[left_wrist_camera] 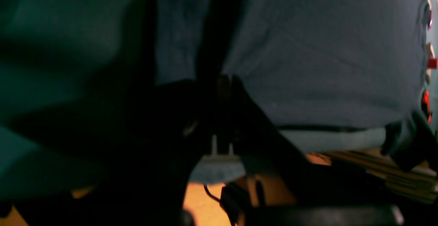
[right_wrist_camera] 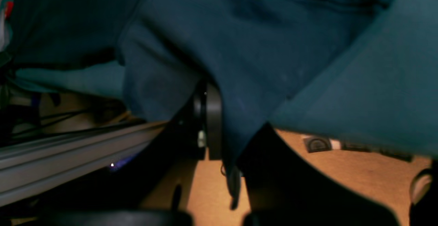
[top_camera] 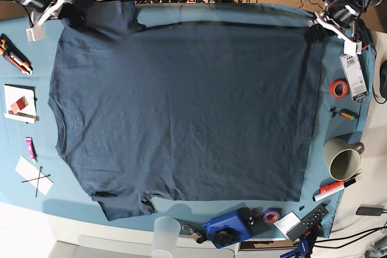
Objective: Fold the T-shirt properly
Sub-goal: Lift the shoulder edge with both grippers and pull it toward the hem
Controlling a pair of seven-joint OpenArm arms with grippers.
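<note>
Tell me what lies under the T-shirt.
The T-shirt, held up along its far side, lies partly on the teal table cloth, which shows round its edges. Whatever else sits beneath the shirt's middle is covered and cannot be seen.

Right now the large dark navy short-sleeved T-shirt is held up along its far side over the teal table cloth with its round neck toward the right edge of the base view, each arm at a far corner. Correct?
Not quite. In the base view the large dark navy short-sleeved T-shirt is held up along its far side over the teal table cloth, but its neck faces the left edge; the hem is on the right. The left gripper and right gripper are at the far corners.
</note>
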